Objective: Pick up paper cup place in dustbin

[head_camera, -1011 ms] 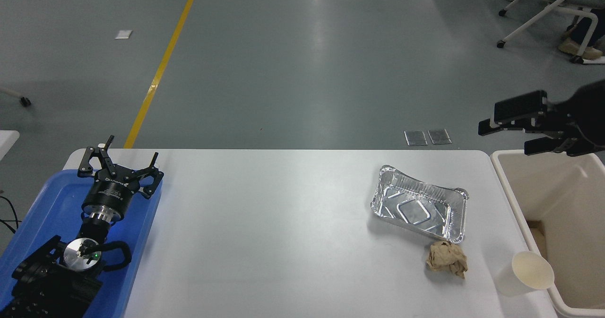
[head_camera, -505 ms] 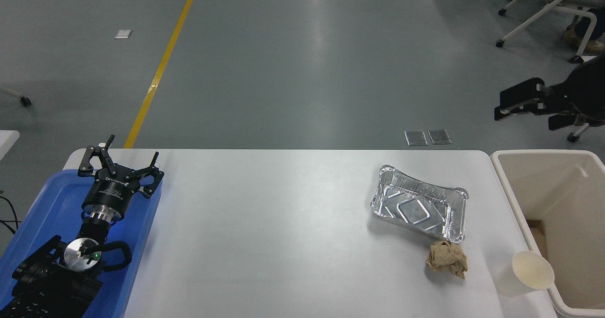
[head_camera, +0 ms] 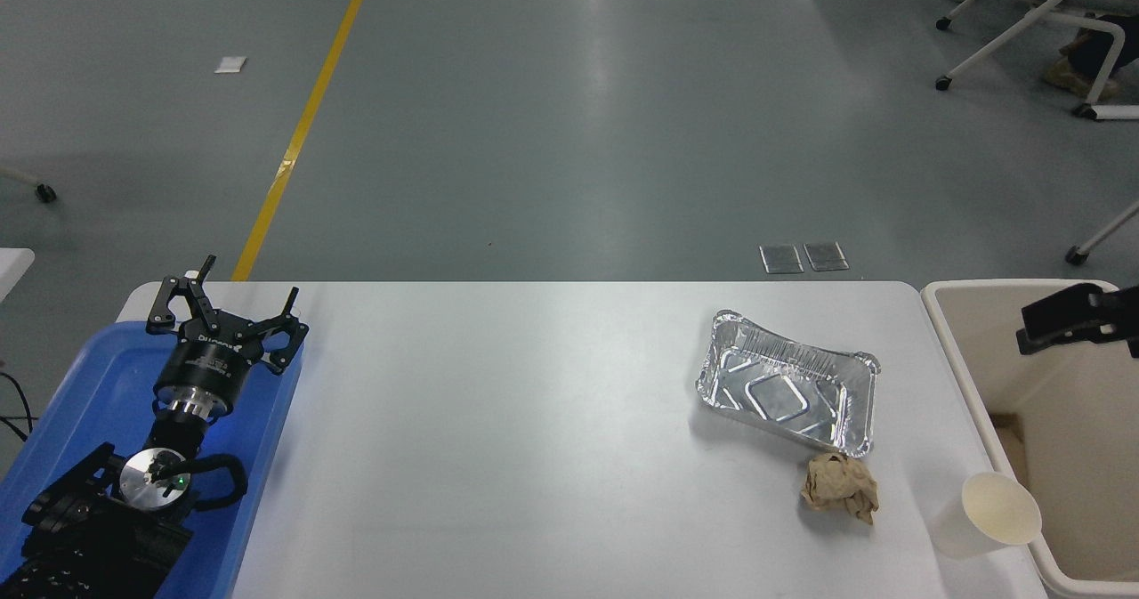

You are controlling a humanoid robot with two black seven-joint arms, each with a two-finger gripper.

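Note:
The paper cup (head_camera: 988, 516) is white with a cream inside and sits near the table's front right corner, right beside the dustbin (head_camera: 959, 360). The dustbin is a large cream bin against the table's right edge. Only the tip of my right gripper (head_camera: 1065, 316) shows at the right edge, in the air above the dustbin's far part, well away from the cup. Nothing shows in it. My left gripper (head_camera: 227, 307) is open and empty, parked over the blue tray (head_camera: 98, 385) at the lower left.
A silver foil tray (head_camera: 787, 392) lies on the table's right half, and a crumpled brown paper ball (head_camera: 839, 486) lies in front of it, left of the cup. A brown item lies inside the dustbin (head_camera: 1010, 439). Chairs stand on the floor at the top right.
My right gripper rose and drew back to the right, then came down lower over the dustbin, now mostly out of the picture. The cup and the other objects have not moved.

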